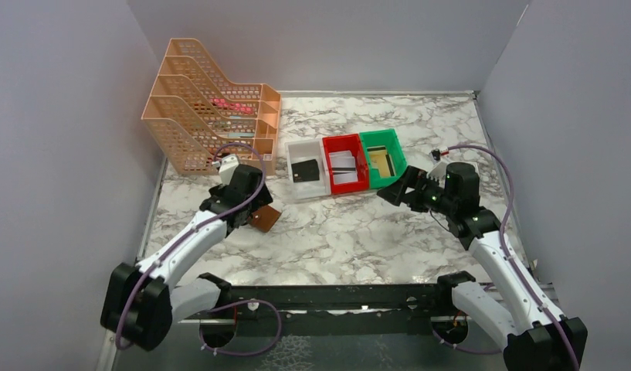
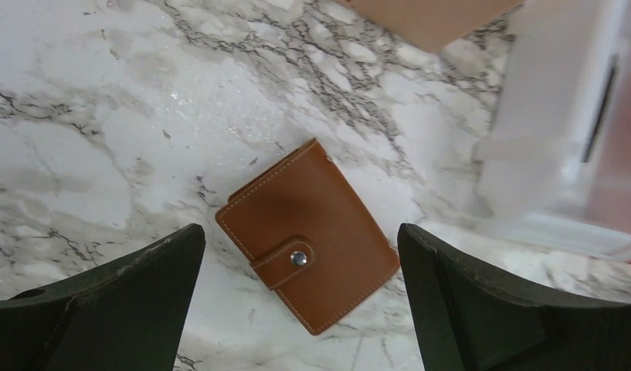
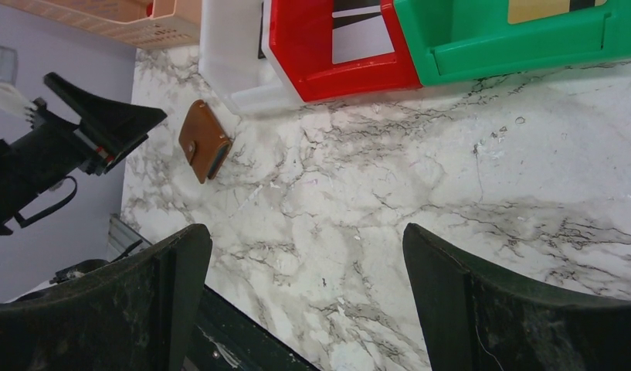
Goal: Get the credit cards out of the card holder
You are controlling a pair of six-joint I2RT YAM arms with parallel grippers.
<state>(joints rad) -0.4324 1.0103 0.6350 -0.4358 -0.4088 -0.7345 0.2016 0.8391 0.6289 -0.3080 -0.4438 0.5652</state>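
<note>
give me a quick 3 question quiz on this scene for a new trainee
1. True or false: the card holder lies closed on the table, with its tab snapped shut.
2. What colour is the bin holding the black card? A) white B) red C) green
3. Is the left gripper or the right gripper holding anything?

Key: 1 true; 2 A; 3 no, both are open and empty. The card holder lies below the left fingers, untouched.
</note>
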